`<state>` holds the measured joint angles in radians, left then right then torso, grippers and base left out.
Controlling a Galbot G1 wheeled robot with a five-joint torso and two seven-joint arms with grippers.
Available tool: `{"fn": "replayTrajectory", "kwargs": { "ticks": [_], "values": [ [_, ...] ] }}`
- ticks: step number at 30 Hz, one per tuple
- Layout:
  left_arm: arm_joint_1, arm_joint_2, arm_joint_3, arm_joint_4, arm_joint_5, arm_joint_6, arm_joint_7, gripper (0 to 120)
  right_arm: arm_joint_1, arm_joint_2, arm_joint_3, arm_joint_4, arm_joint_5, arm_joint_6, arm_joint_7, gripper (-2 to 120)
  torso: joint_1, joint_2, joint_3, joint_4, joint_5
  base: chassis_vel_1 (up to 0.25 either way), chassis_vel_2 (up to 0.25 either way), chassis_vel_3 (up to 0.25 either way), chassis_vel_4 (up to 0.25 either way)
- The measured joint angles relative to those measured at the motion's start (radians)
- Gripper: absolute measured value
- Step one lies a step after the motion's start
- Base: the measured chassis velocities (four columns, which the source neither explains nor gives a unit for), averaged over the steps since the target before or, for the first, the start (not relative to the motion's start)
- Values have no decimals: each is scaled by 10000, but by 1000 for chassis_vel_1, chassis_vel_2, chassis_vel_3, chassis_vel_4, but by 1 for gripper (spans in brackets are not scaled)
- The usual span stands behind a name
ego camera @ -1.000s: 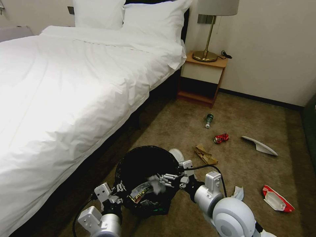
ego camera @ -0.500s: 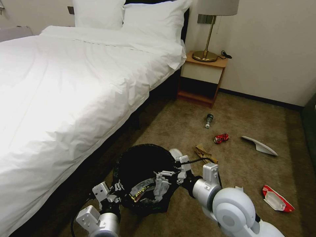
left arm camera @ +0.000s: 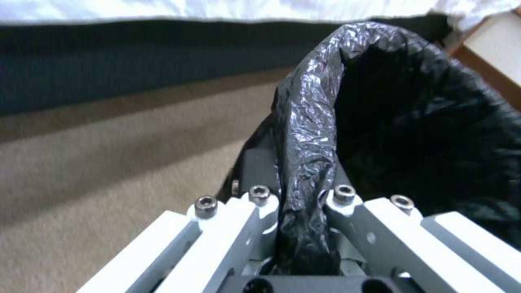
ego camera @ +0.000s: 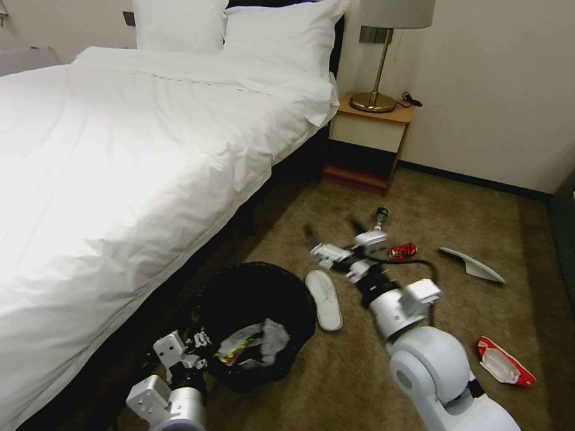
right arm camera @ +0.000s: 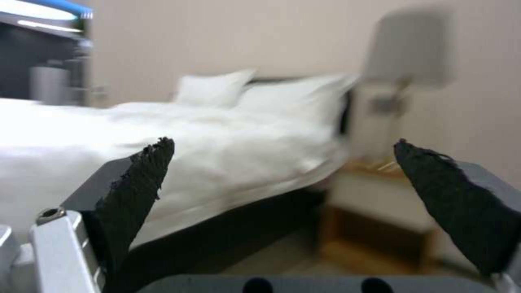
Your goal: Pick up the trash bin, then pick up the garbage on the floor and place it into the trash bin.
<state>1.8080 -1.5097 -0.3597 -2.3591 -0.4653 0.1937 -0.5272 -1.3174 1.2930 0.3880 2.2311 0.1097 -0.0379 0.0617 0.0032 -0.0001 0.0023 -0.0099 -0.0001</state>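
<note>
L gripper (left arm camera: 304, 203) jaws clamp trash bin (ego camera: 254, 299) rim; R gripper (ego camera: 332, 233) jaws wide, empty, above slipper (ego camera: 324, 298).

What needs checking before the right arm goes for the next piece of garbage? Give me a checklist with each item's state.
1. Left hand clamped on the trash bin rim: ok, the black liner is pinched between its fingers.
2. Right hand free of load: ok, fingers spread apart with nothing between them.
3. Right hand out of the bin: ok, it is over the carpet near the red can.
4. Bin mouth unobstructed: ok, a tissue and wrappers lie inside, below the rim.
5. Garbage left on the floor: not ok, the slipper, green bottle, can and red-white wrapper remain.
6. Bin off the floor: cannot tell.
</note>
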Motion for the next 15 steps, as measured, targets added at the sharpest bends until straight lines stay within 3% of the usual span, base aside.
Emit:
{"fn": "replayTrajectory", "kwargs": {
  "ticks": [1, 2, 4, 8, 10, 15],
  "values": [
    [-25, -1, -157, -90, -7, -81, -23, 4, -250, 149, 470, -133, -486, 702, -6, 100, -1, 1, -1, -3, 2, 0, 0, 0, 0],
    [-25, -1, -157, -90, -7, -81, -23, 4, -250, 149, 470, -133, -486, 702, -6, 100, -1, 1, -1, -3, 2, 0, 0, 0, 0],
    [-59, -11, -352, -207, -24, -135, -57, 4, -586, 326, 1108, -332, -876, 1739, -14, 100, 0, 0, 0, -1, 2, 0, 0, 0, 0],
    [-126, -24, -480, -298, -61, -171, -72, 4, -911, 514, 1570, -408, -882, 2564, -15, 100, 0, 1, -1, -2, 4, 0, 0, 0, 0],
    [-234, -59, -682, -305, -87, -212, -85, 4, -1370, 662, 2146, -460, -745, 3491, -28, 100, 0, 1, 0, -1, 0, 0, 0, 0, 0],
    [-303, -73, -858, -304, -128, -231, -89, 4, -1546, 709, 2657, -634, -764, 4029, -96, 100, 0, 2, 0, -1, 2, 0, 0, 0, 0]
  ]
}}
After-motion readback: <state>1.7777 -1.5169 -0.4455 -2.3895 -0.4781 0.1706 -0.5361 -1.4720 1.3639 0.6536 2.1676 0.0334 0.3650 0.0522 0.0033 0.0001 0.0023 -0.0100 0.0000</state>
